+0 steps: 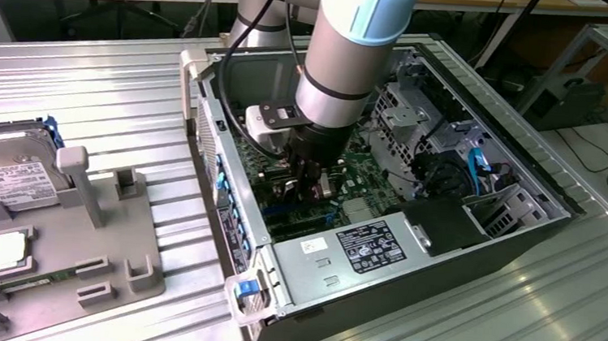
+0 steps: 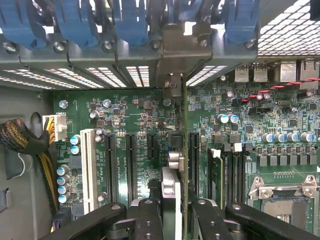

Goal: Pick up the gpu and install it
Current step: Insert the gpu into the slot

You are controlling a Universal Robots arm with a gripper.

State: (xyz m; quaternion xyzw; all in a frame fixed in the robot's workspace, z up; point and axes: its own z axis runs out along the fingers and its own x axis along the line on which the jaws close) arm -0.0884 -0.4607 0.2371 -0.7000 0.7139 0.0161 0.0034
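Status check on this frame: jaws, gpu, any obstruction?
Gripper shut on gpu, inside the computer case. Card edge-on over the motherboard slots, bracket up at the rear blue latches. Nothing seen in the way.

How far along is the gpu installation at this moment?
Pickup looks done: the gripper holds the thin green gpu card edge-on inside the open computer case. In hand: the card stands over the green motherboard, its silver bracket at the rear slots. Full seating isn't confirmed.

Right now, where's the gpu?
The gpu is inside the open computer case, edge-on in the gripper above the green motherboard.
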